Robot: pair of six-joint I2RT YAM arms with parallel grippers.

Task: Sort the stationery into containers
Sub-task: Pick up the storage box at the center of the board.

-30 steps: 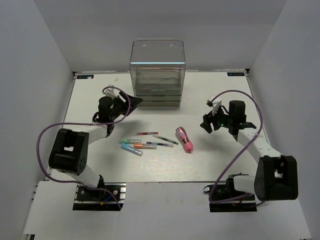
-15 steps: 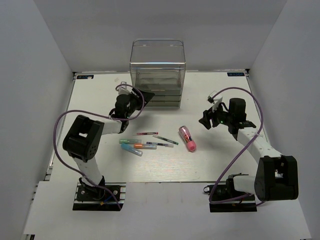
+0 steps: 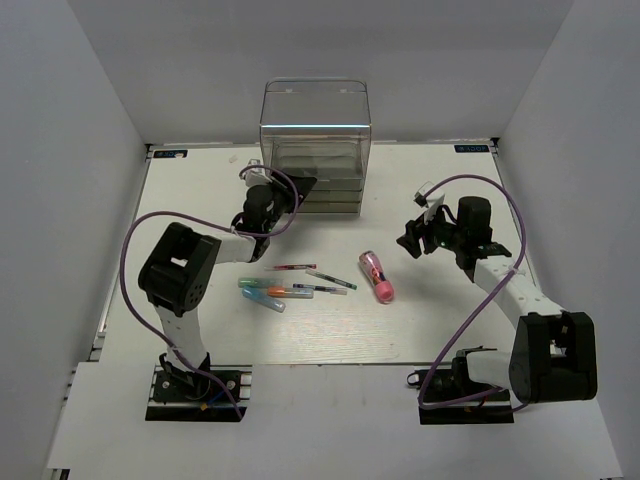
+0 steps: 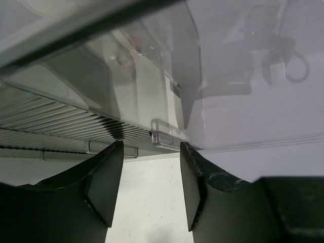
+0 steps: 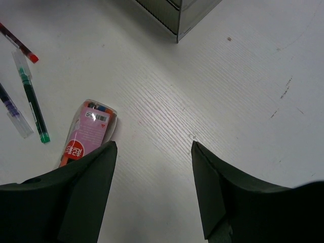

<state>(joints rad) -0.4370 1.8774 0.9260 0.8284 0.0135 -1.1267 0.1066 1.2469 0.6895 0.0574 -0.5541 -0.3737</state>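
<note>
Clear plastic organiser: stands at the far middle of the white table, its shallow drawers apparently pushed in. It looks light, so a tug on a stiff drawer may drag the whole box forward instead of opening it.
Left gripper: fingers apart and empty, nosed up to the organiser's lower drawers. If it goes in slightly off line, it could pinch the drawer frame rather than the handle.
Right gripper: fingers spread and holding nothing, over bare table just beside the tube.
Pink tube: lies on its side right of the pens, well apart from the organiser. It is round, so a one-sided touch would likely roll it away.
Pens and markers: a loose, unsorted cluster at mid-table. They lie close together, so a grab may catch two at once.
Pull tab: small and clear, just beyond the left fingers' gap. It is an easy target to miss or slip off.
</note>
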